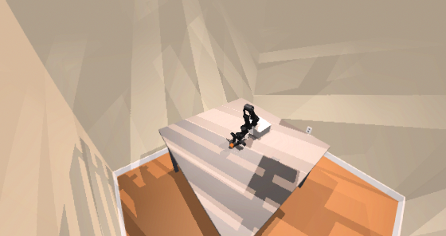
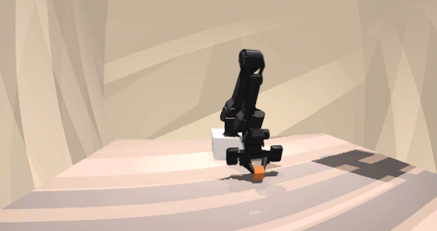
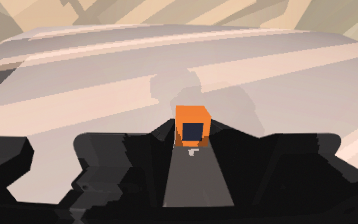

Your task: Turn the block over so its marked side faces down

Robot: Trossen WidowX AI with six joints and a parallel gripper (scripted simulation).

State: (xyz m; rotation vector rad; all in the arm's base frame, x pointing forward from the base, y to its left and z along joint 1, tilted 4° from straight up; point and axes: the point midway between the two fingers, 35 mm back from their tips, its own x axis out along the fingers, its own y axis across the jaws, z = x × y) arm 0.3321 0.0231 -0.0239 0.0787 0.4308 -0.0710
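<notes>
The small orange block [image 1: 232,145] [image 2: 259,173] [image 3: 191,114] is at the table [image 1: 199,159] [image 2: 156,208] [image 3: 106,65], in front of the arm. In the wrist view its dark square mark [image 3: 192,132] is on the face turned back toward the wrist, and the upper face in that view is plain orange. My gripper [image 2: 257,168] [image 3: 190,123] is tilted forward and low, barely open, with the block between its fingertips and hardly any gap at the sides. The block's underside is hidden; it looks on or very close to the table top.
The arm's white base box [image 1: 261,127] [image 2: 222,146] stands behind the gripper. A dark shadow patch [image 1: 271,179] [image 2: 363,165] lies on the table to one side. The table's far edge shows at the top of the wrist view.
</notes>
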